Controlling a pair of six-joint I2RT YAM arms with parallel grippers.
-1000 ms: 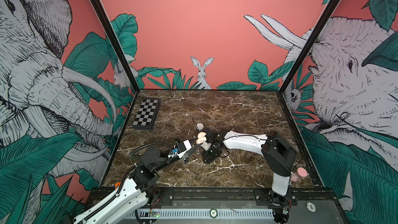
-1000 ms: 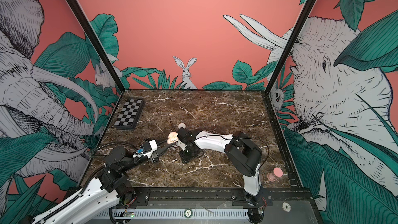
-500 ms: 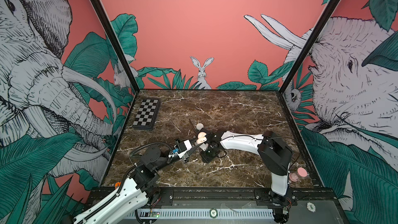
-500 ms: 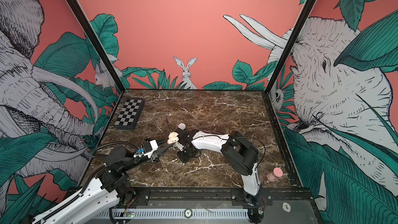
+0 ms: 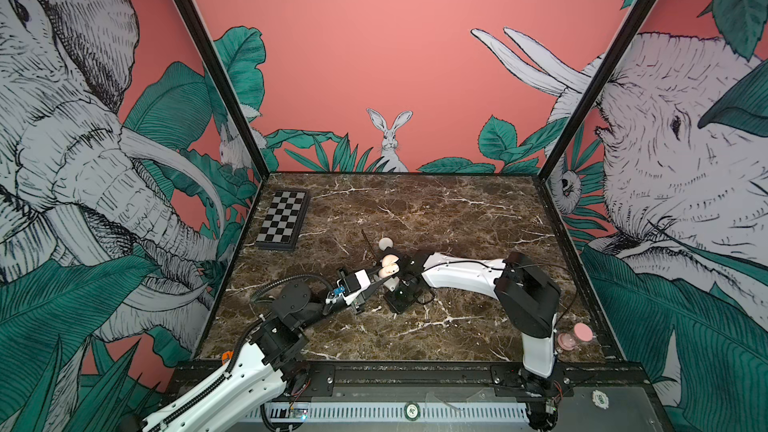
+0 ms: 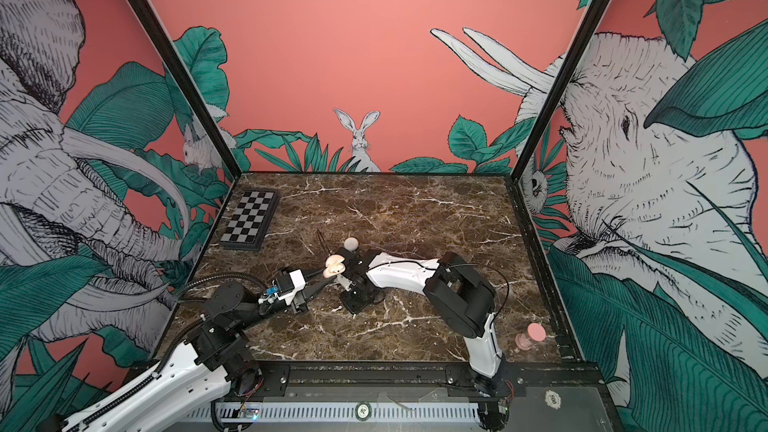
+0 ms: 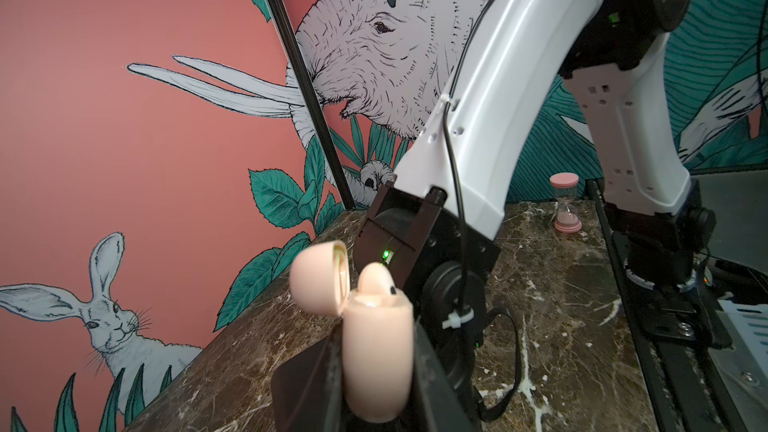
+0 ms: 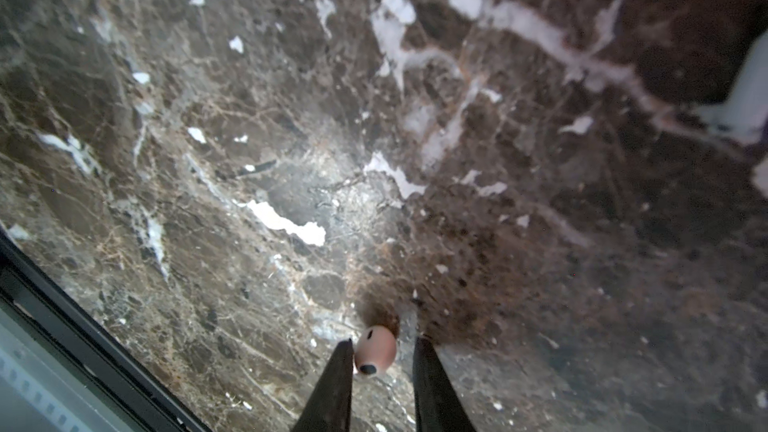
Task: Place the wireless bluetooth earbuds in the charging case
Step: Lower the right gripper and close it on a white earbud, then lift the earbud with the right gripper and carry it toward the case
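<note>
**Right wrist view: one earbud between parted fingers, one in the case**

Two earbuds are showing. One earbud [image 8: 375, 352] is lying on the marble table [image 8: 249, 118], between the two fingers of the right gripper [image 8: 384, 342]. Those jaws are standing apart: one finger [image 8: 336, 384] is touching the bud's side and the other is sitting just clear of it, so nothing is gripped. The second earbud [image 7: 375, 280] is sitting in the single case [image 7: 376, 351], its rounded head poking above the rim, beside the lid [image 7: 318, 276], which is hanging open. The left gripper [image 7: 376, 388] is clamping that case by its sides and holding it upright above the table. In both top views it is hanging just beside the wrist of the right arm [image 5: 461, 274].

Around them, one chessboard [image 5: 284, 221] is lying near the far left corner. One pink hourglass [image 5: 574, 336] is standing by the right arm's base, and one pale ball [image 5: 385, 243] is sitting just beyond the case. In both top views the right arm is hiding its own fingers and the bud on the table.
</note>
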